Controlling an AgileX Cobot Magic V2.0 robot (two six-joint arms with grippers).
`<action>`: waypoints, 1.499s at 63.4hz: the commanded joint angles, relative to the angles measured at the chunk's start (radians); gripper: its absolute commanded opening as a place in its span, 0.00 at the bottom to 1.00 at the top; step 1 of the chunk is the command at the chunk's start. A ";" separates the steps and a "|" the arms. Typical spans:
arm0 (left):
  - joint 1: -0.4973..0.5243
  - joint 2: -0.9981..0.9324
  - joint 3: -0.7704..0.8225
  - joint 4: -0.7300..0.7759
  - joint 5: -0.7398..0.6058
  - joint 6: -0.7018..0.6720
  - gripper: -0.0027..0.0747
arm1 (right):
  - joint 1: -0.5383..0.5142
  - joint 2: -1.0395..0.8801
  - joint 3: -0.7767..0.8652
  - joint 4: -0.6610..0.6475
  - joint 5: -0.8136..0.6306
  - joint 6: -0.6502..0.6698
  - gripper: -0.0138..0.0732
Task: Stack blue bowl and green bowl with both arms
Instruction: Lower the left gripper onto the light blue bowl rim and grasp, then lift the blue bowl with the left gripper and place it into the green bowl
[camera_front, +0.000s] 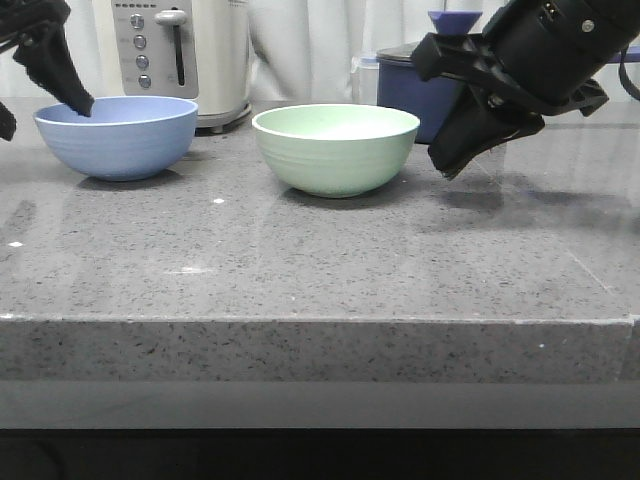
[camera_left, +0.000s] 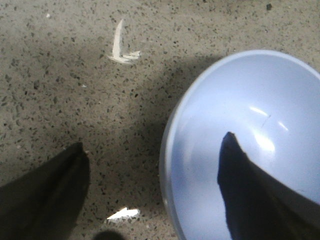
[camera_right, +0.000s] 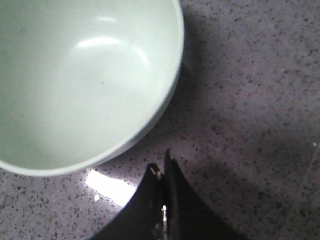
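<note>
Stacking not begun — blue bowl (camera_front: 117, 136) and green bowl (camera_front: 336, 148) sat apart, both upright on the table (camera_front: 320, 270). Left claw (camera_left: 152, 192) was spread wide, straddling the blue bowl's rim, nothing gripped. Right claw (camera_right: 163, 172) hung beside the green bowl, fingers pressed together, empty. Grasp, lift and nesting all remained.

surface: grey speckled stone counter (camera_front: 320, 270) | backdrop: white curtain (camera_front: 300, 45) | light: soft glare on the countertop

Saucepan (camera_front: 408, 92) half behind right arm (camera_front: 545, 50)
</note>
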 joint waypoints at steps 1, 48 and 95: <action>-0.004 -0.045 -0.035 -0.038 -0.041 0.002 0.58 | 0.000 -0.038 -0.027 0.023 -0.042 -0.009 0.09; -0.006 -0.057 -0.042 -0.015 0.015 0.007 0.01 | 0.000 -0.038 -0.027 0.023 -0.042 -0.009 0.09; -0.415 0.003 -0.414 0.151 0.136 -0.084 0.01 | 0.000 -0.038 -0.027 0.023 -0.039 -0.009 0.09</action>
